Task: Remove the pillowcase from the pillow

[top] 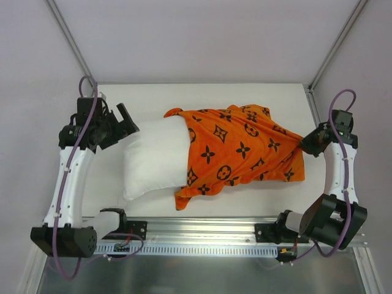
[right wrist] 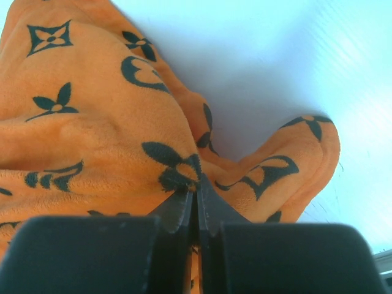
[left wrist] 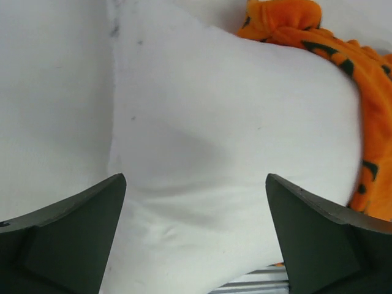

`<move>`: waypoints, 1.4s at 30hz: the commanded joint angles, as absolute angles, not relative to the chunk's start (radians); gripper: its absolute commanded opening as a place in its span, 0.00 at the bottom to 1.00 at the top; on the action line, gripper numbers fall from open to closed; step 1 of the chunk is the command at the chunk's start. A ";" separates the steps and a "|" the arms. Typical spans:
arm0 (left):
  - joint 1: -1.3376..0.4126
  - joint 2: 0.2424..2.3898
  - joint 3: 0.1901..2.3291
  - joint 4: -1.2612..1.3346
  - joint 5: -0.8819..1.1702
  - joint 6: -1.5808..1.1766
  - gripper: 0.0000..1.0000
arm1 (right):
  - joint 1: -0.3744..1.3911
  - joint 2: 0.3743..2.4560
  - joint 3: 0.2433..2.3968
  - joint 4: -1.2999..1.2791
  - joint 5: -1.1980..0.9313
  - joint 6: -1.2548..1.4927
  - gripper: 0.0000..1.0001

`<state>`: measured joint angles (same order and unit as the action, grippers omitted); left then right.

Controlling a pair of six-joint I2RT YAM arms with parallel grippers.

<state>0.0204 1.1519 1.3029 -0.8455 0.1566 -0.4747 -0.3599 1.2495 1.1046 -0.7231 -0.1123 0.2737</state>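
The white pillow (top: 156, 156) lies mid-table, its left half bare, its right half inside the orange pillowcase (top: 245, 150) with black motifs. My left gripper (top: 127, 122) is open, just above the pillow's left end; in the left wrist view the pillow (left wrist: 233, 135) fills the space between my spread fingers (left wrist: 73, 233), with pillowcase (left wrist: 367, 79) at the right edge. My right gripper (top: 304, 142) is shut on the pillowcase's right edge; the right wrist view shows the jaws pinching a fold of the pillowcase (right wrist: 104, 135) at the gripper (right wrist: 197, 187).
A white table (top: 202, 95) carries everything, walled by white panels with metal frame posts. A metal rail (top: 202, 229) with the arm bases runs along the near edge. Purple cables loop beside both arms.
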 commanded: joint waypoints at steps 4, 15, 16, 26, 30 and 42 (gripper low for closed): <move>-0.067 0.956 1.154 -1.069 -0.063 -0.548 0.99 | -0.322 1.233 1.129 -0.686 -0.087 0.255 0.01; -0.104 0.949 0.801 -0.843 0.420 -0.594 0.94 | -0.204 1.276 1.127 -0.669 -0.043 0.290 0.01; -0.104 0.960 0.787 -0.791 0.464 -0.604 0.59 | -0.198 1.279 1.127 -0.670 -0.038 0.291 0.01; 0.090 1.323 1.259 -0.732 0.331 -0.609 0.00 | -0.285 1.201 1.115 -0.707 0.023 0.245 0.01; 0.172 1.471 1.425 -0.727 0.316 -0.585 0.00 | -0.304 1.184 1.115 -0.725 0.011 0.224 0.01; 0.120 1.006 1.180 -0.791 0.063 -0.639 0.99 | -0.261 1.161 1.094 -0.718 -0.094 0.232 0.01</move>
<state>0.1333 1.2259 1.2430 -0.7506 0.2237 -0.5770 -0.2790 1.1999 1.0824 -0.7452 -0.0944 0.2474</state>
